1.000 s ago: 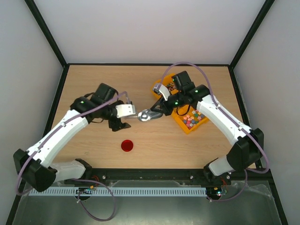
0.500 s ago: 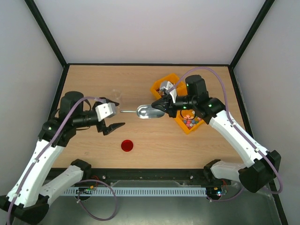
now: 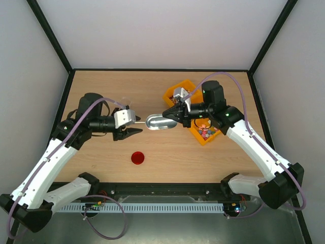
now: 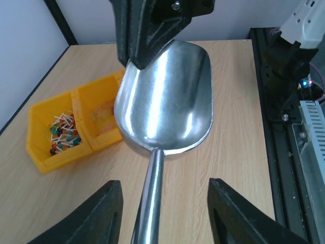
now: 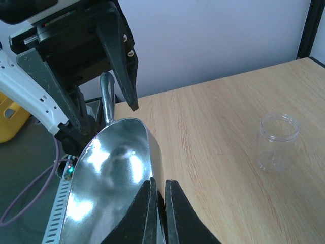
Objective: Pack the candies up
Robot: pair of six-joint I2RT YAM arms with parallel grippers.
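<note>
Two pincers on one scoop point(image 3: 158, 122) right now, more or less. The right pincer point(image 3: 170, 114) is clamped tight on the far rim of the bowl, and its wrist cam shows both fingers point(image 5: 147, 203) pinched together with the metal edge between them. The scoop hangs above the counter point(image 3: 228, 168), bowl toward the right arm and handle pointing back at the left one.

The left pincer point(image 3: 129, 133) is about half open around the handle. From its own cam, the handle runs up the middle with one finger point(image 4: 101, 213) on either side and a clear gap each way, so it's straddling the handle, not gripping it.

The bowl looks empty in both wrist views, just shiny reflections.

The candies point(image 3: 205, 132) are sitting in a yellow bin point(image 3: 199, 138) on the right side of the counter, just beside the scoop and partly under the right forearm. They're tiny mixed-colour dots from above and I can't make out more than that.

A clear jar point(image 5: 277, 140) stands upright with nothing on top, toward the back of the counter on the left arm's side. A red lid point(image 3: 137, 157) lies flat nearer the front, well apart from the jar.
</note>
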